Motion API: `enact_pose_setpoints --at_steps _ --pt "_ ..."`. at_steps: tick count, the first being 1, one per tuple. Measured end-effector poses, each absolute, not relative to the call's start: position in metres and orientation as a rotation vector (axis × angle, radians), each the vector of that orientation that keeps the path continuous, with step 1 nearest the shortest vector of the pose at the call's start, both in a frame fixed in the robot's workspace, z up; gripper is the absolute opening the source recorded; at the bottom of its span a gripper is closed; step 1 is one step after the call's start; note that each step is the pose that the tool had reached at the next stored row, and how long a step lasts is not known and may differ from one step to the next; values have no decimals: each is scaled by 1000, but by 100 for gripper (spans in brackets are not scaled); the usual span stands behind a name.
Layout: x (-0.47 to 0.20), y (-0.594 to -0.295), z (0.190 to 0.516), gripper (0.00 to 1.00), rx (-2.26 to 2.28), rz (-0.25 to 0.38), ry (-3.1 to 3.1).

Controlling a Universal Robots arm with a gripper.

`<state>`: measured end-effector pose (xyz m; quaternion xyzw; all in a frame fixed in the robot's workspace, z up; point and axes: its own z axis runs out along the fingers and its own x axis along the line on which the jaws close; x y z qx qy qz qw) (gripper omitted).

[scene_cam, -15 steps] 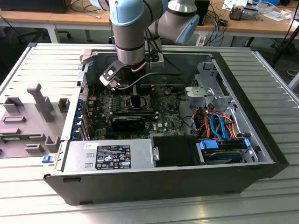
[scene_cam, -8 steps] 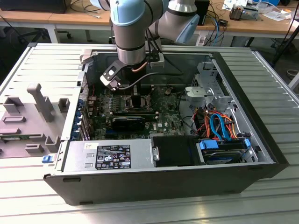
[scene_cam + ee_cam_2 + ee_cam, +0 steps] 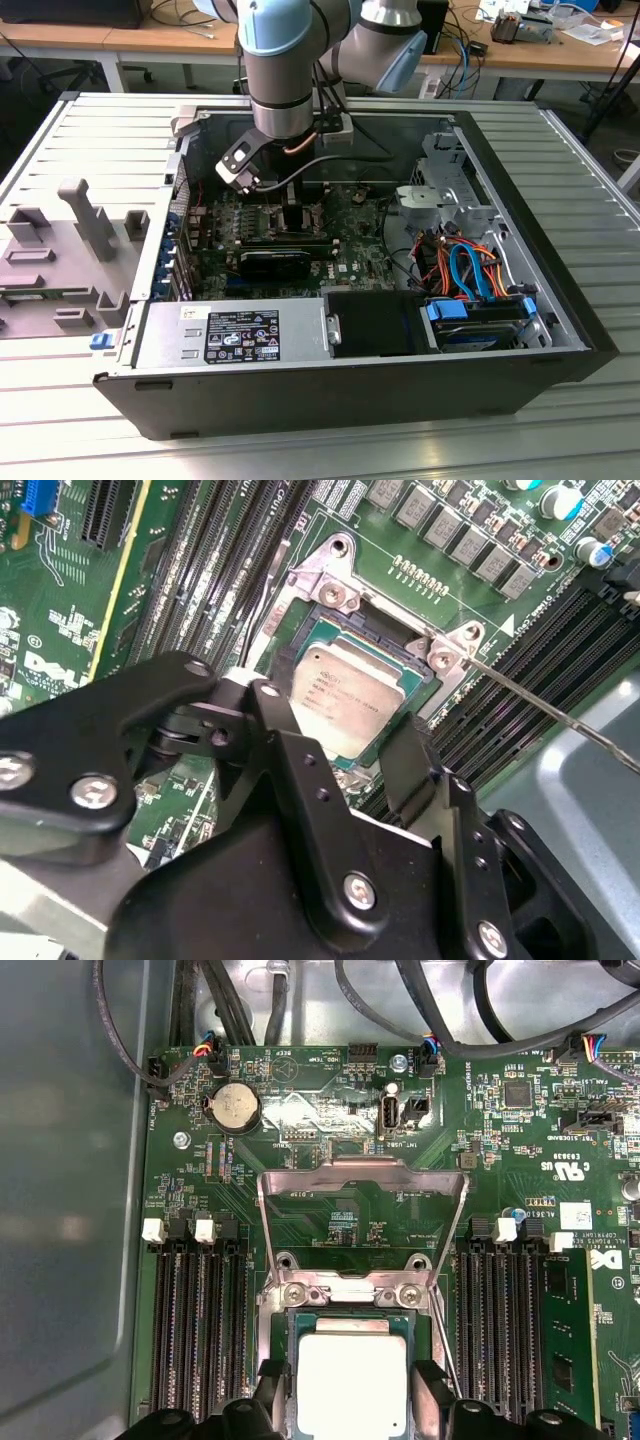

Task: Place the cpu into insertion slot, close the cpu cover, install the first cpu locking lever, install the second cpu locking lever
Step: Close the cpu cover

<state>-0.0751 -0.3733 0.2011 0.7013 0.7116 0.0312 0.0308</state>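
We see our fingers [image 3: 432, 1397] spread apart, gripping nothing, one on each side of the cpu [image 3: 352, 1385]. The cpu lies flat between them, seated in the insertion slot [image 3: 350, 1317]. Just beyond the fingers the cpu cover [image 3: 365, 1171] stands swung up, over the green board [image 3: 520, 1140].

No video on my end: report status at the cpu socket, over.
The gripper straddles the cpu, grip unclear. The cpu looks seated in the insertion slot. The cpu cover stands open, locking lever raised. No obstruction seen.
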Motion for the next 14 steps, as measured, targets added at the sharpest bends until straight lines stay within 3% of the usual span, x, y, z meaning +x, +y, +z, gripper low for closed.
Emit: enact_pose_setpoints --at_steps 1,2,14 --pt "-75 -373 201 54 2161 96 2193" --pt "-75 -373 201 53 2161 96 2193" --pt "-75 -373 204 53 2161 97 2193"
